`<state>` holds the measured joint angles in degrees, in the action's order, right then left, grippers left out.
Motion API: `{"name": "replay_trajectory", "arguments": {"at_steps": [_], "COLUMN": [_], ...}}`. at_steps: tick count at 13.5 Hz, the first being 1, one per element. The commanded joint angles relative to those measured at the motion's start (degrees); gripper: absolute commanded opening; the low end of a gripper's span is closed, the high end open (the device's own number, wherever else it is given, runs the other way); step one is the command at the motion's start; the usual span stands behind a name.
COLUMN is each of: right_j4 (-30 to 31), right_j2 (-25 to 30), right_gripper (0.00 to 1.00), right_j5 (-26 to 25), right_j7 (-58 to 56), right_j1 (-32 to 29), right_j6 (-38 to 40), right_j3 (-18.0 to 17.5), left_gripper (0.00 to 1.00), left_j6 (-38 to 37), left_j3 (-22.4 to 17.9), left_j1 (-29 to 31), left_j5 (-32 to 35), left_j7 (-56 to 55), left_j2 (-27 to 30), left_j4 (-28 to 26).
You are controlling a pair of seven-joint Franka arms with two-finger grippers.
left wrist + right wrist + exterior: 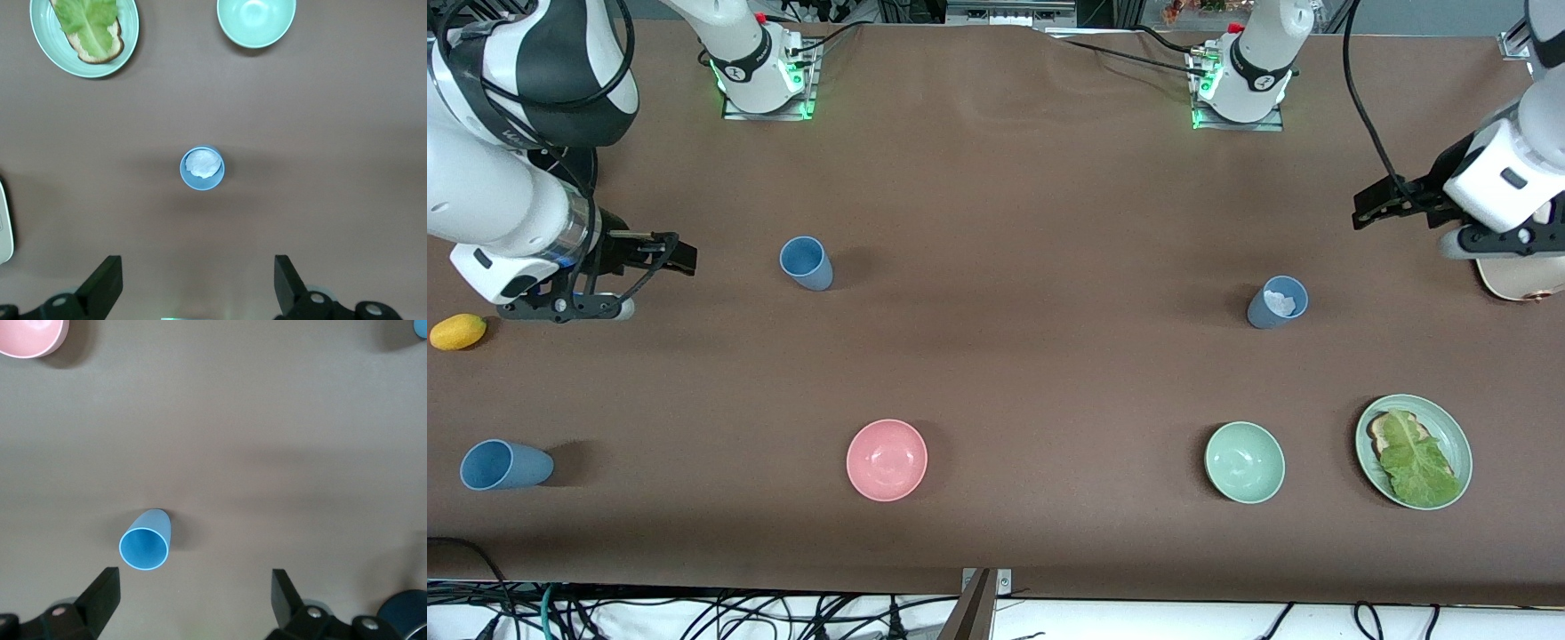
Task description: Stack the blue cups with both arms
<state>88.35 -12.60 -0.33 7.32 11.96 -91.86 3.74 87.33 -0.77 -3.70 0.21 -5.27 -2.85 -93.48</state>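
Three blue cups are seen on the table (pixel 996 356). One brighter blue cup (pixel 807 263) stands toward the right arm's end, and the right claw (pixel 667 258) is held spread and empty well apart from it, closer to that end of the table. In the right wrist view this cup (pixel 145 544) is seen upright between the spread fingers (pixel 100 600) and ahead of them, untouched. A duller grey-blue cup (pixel 1278 302), with something white inside, stands toward the left arm's end. The left claw (pixel 1383 203) is held spread and empty, well apart from that cup and nearer the table's end. In the left wrist view the cup (pixel 202 168) is centred ahead of the open fingers (pixel 103 283). A third blue cup (pixel 505 465) stands upright near the front camera. A pink bowl (pixel 887 460), a green bowl (pixel 1244 461), a green plate (pixel 1456 440) carrying lettuce (pixel 1418 464) and a yellow fruit (pixel 458 332) are also on the table.
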Motion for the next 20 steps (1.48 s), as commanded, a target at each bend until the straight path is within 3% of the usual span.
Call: {"name": "replay_trajectory", "arguments": {"at_steps": [1,8,12,20], "right_j4": [-1.43,-1.08,-0.81,-0.90], "right_j2": [-0.67,-0.67,-0.67,-0.67], "right_gripper": [1.00,1.00,1.00,1.00], "right_j5": [0.07,0.16,0.16,0.16], "right_j7": [1.03,0.42,0.33,0.15], "right_j1": [-0.01,-0.10,-0.54,-0.63], "right_j6": [1.25,1.42,2.04,2.04], "right_j3": [-0.32,-0.32,-0.23,-0.23], "left_gripper": [1.00,1.00,1.00,0.97], "left_j6": [0.04,6.09,18.29,36.32], "left_j3": [-0.02,-0.02,-0.02,0.86], "left_j1": [-0.61,3.34,5.00,5.46], "left_j5": [3.74,3.22,3.22,3.13], "left_j7": [0.52,4.12,9.30,10.01], "left_j2": [-4.60,-15.94,-15.69,-14.99], "left_j4": [1.20,-1.79,-13.11,-26.83]}}
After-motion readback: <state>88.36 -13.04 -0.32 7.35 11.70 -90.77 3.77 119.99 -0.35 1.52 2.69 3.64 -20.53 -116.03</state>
